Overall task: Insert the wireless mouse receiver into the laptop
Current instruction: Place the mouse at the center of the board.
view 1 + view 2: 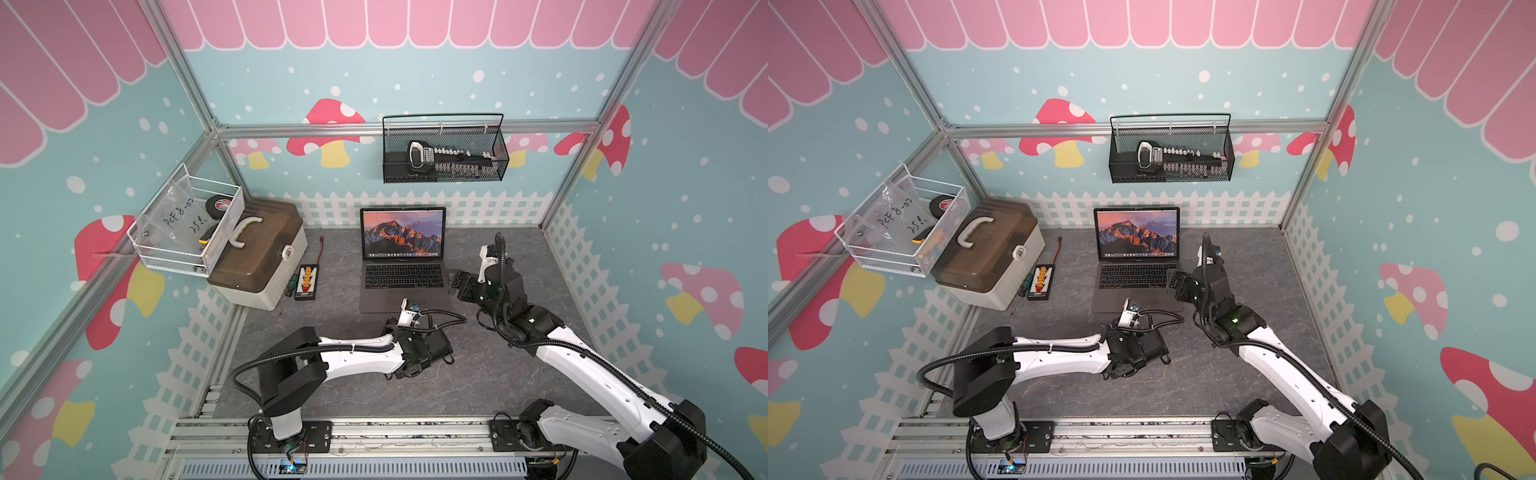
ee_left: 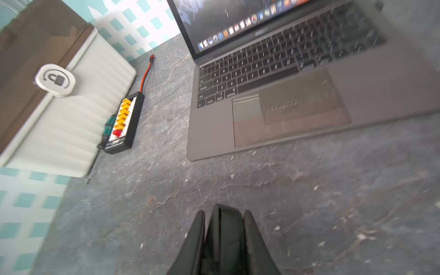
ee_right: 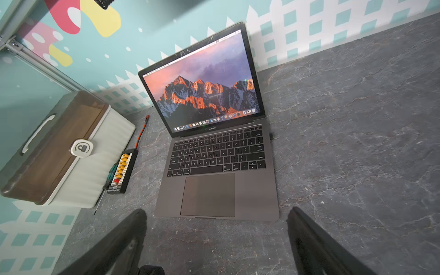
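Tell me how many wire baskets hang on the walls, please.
2. A white wire basket hangs on the side wall, by the storage box; a black mesh basket hangs on the back wall, above the laptop. I see no others.

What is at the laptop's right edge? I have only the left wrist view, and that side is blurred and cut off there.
Observer: In the right wrist view a tiny dark stub juts from the laptop's right edge beside the top key row; it looks like the receiver, plugged in.
Operator: Is the right gripper on it?
Observer: No. The right gripper is open, with nothing between its fingers.
Operator: My left gripper is shut on a black piece. Where does the right one hang?
Observer: In both top views it hangs at the laptop's right edge, beside the keyboard.
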`<state>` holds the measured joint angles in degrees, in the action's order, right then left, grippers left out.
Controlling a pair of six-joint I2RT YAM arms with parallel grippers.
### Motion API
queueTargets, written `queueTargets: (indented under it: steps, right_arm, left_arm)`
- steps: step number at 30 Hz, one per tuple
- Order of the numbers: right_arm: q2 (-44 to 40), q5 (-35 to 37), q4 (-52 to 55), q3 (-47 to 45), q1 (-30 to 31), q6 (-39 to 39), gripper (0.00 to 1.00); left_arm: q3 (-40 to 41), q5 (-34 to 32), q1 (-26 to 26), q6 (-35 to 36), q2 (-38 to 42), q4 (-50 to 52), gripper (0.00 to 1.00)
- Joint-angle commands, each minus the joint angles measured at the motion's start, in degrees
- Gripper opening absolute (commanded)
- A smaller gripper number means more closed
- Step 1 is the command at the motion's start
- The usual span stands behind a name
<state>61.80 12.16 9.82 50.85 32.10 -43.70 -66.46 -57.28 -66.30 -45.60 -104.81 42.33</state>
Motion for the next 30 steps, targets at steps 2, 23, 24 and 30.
queueTargets:
  steps: [2, 23, 24, 30]
  right_arm:
    - [-1.63, 1.8, -0.51, -1.52, -0.69, 0.47, 0.94]
    - [-1.09, 0.41, -1.17, -1.81, -0.86, 0.38, 0.93]
    - [-1.07, 0.44, -1.15, -1.74, -0.82, 0.4, 0.93]
    - [-1.05, 0.49, -1.44, -1.63, -0.89, 0.4, 0.92]
  left_arm:
    - [-4.26, -2.93, -0.31, -0.09, -5.48, 7.3, 0.0]
    - [-9.39, 2.5, -1.23, 3.07, -9.16, 12.63, 0.55]
    - [-8.95, 2.81, -1.18, 3.6, -8.42, 12.0, 0.56]
    - [-7.31, 3.01, -1.1, 4.99, -6.81, 10.49, 0.62]
